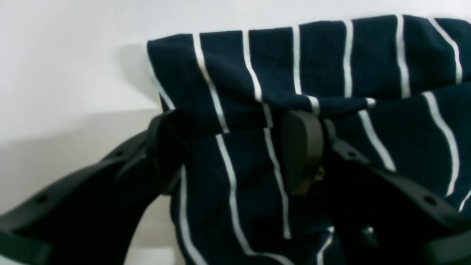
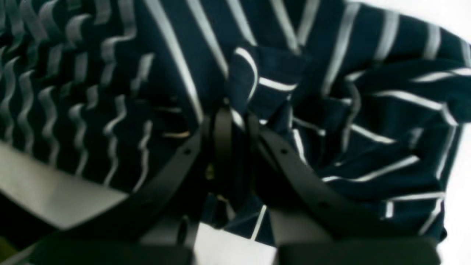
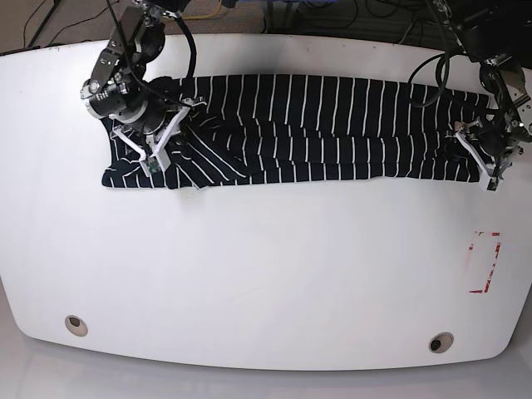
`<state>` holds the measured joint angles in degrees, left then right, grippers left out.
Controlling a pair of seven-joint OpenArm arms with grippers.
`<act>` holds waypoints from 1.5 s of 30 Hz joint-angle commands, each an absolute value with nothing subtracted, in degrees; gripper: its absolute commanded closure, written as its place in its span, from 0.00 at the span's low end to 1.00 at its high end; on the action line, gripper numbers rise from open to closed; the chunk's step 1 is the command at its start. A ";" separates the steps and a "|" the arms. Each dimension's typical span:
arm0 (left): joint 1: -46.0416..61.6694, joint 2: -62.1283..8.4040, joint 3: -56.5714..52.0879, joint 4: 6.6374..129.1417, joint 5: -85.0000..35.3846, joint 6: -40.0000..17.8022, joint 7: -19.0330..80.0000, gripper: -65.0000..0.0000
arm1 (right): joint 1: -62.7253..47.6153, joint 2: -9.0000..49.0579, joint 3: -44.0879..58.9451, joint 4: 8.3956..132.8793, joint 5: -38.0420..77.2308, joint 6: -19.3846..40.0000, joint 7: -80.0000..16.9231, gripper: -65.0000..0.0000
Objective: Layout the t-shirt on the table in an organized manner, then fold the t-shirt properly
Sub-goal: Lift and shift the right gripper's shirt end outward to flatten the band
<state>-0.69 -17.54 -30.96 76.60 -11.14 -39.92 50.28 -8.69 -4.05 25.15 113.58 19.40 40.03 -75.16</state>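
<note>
The dark navy t-shirt [image 3: 316, 125] with thin white stripes lies stretched in a long band across the far half of the white table [image 3: 266, 266]. At its crumpled end on the base view's left, my right gripper [image 3: 145, 133] is shut on a pinched fold of the t-shirt [image 2: 368, 110], its black fingers [image 2: 222, 125] pressed together. At the other end my left gripper [image 3: 475, 148] stands open. In the left wrist view its gripper [image 1: 235, 147] has wide-set fingers either side of the folded edge of the t-shirt [image 1: 331, 59], with bare table [image 1: 55, 55] beyond.
Two round metal-ringed holes [image 3: 76, 324] [image 3: 440, 342] sit near the table's front edge. A red-marked rectangle [image 3: 485, 262] lies at the right. Cables run behind the far edge.
</note>
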 commanded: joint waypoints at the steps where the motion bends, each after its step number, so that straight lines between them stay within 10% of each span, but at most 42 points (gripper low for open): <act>1: -1.19 -18.51 -31.08 77.23 -11.12 -40.00 49.98 0.41 | -8.48 -2.33 25.36 114.68 22.37 40.00 -75.74 0.92; 9: -1.27 -18.68 -31.16 74.24 -11.12 -40.00 49.98 0.41 | -10.77 0.92 25.01 114.51 31.60 40.00 -76.44 0.85; 30: -1.27 -18.77 -31.34 73.89 -11.21 -40.00 49.89 0.41 | -14.90 10.59 25.36 114.51 50.24 40.00 -78.64 0.02; 39: -1.27 -18.77 -31.34 73.89 -11.21 -40.00 49.89 0.41 | -11.21 9.36 34.15 114.51 50.95 40.00 -77.76 0.22; 45: -1.27 -18.68 -31.34 73.80 -11.21 -40.00 49.89 0.41 | -7.16 7.60 35.47 114.33 56.40 40.00 -79.34 0.52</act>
<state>-1.10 -18.09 -31.24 73.65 -11.90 -39.94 48.31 -8.64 7.84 35.90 113.40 52.01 39.88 -80.90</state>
